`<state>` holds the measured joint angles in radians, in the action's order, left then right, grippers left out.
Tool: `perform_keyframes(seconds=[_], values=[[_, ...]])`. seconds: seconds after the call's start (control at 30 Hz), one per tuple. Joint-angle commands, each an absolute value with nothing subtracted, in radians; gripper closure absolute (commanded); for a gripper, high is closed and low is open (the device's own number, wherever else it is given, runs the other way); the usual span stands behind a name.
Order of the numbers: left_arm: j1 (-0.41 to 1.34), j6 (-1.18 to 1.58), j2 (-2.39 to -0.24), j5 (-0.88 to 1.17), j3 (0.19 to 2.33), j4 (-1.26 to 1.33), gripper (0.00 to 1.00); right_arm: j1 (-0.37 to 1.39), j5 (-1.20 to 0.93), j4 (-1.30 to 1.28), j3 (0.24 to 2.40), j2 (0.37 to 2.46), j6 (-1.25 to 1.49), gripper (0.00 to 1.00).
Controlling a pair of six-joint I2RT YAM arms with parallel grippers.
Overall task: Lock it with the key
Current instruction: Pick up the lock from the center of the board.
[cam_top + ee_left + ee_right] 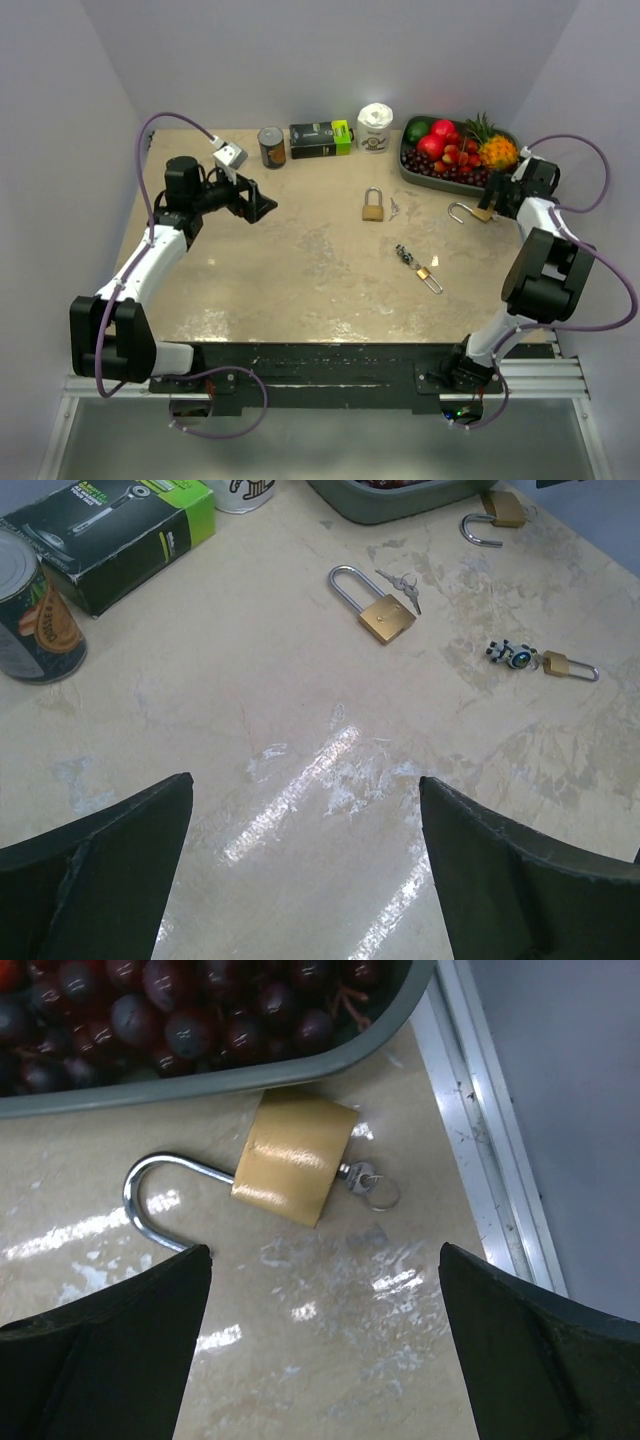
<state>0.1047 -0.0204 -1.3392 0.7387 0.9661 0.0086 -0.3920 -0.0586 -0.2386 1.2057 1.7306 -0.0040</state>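
Observation:
An open brass padlock [294, 1158] lies by the grey fruit tray [220, 1075], shackle swung out, with a key [366, 1182] in its base. It shows in the top view [481, 212] and left wrist view [502, 510]. My right gripper [325, 1290] is open and empty just short of it. A closed brass padlock [373, 206] lies mid-table [384, 617] with loose keys [402, 583] beside it. A small padlock with a keychain [424, 269] lies nearer [545, 662]. My left gripper [256, 203] is open and empty at the left [305, 820].
At the back stand a tin can [271, 146], a green and black box [321, 138], a white cup [375, 127] and the tray of fruit [456, 150]. The table's right edge with a metal rail [485, 1120] runs just beside the open padlock.

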Motion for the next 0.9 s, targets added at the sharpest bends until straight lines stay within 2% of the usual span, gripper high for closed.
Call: perform_keyframes(seconds=[0.0, 0.27, 0.63, 0.87], values=[[0.1, -0.09, -1.333, 0.765, 0.999, 0.015, 0.01, -0.391, 0.017, -0.091, 1.2, 1.759, 0.052, 0.07], [0.1, -0.12, -1.322, 0.756, 0.982, 0.002, 0.01, -0.377, 0.015, -0.008, 1.198, 1.827, 0.041, 0.16], [0.1, -0.124, -1.351, 0.759, 1.003, -0.048, 0.01, -0.333, 0.048, 0.038, 1.226, 1.893, 0.038, 0.16], [0.1, -0.126, -1.358, 0.753, 1.012, -0.052, 0.01, -0.328, 0.045, -0.024, 1.299, 1.951, 0.034, 0.19]])
